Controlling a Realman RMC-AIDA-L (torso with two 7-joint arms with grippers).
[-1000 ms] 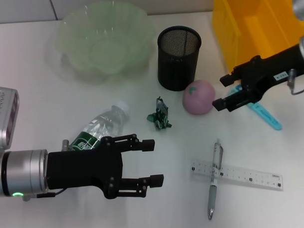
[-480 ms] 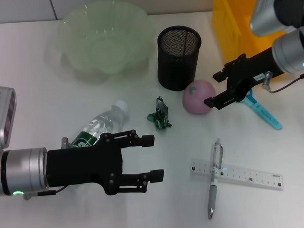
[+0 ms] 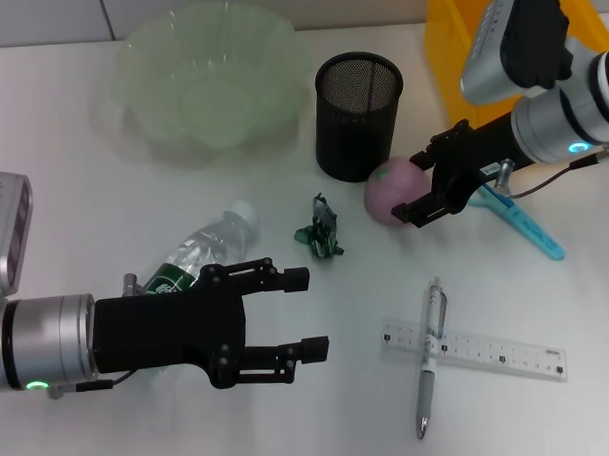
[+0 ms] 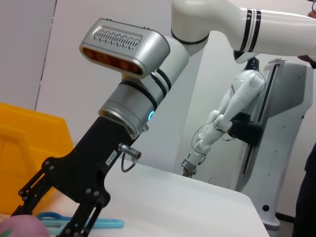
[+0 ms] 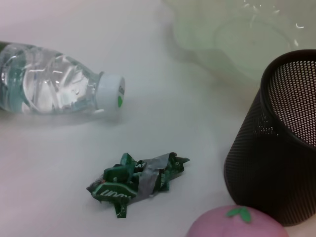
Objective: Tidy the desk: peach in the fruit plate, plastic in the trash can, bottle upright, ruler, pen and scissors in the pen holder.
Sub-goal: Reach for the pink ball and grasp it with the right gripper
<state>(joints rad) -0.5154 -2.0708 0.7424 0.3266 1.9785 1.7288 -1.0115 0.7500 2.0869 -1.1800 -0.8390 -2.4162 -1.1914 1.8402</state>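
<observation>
Pink peach (image 3: 395, 192) between right gripper's (image 3: 420, 189) spread fingers, left gripper (image 3: 305, 312) open, empty, scissors (image 4: 81, 221) behind.

The right gripper (image 3: 423, 189) has moved leftward across the right half of the head view — a second ago it hung over the blue scissors (image 3: 528, 224), well right of the peach (image 3: 394, 192); now its spread black fingers (image 3: 416, 213) sit at the peach's right edge, one above and one below. More of its silver forearm has come into the upper right corner. The peach itself has shifted slightly left, toward the black mesh pen holder (image 3: 359, 115). More of the scissors shows, now uncovered — the part nearer the yellow bin.
</observation>
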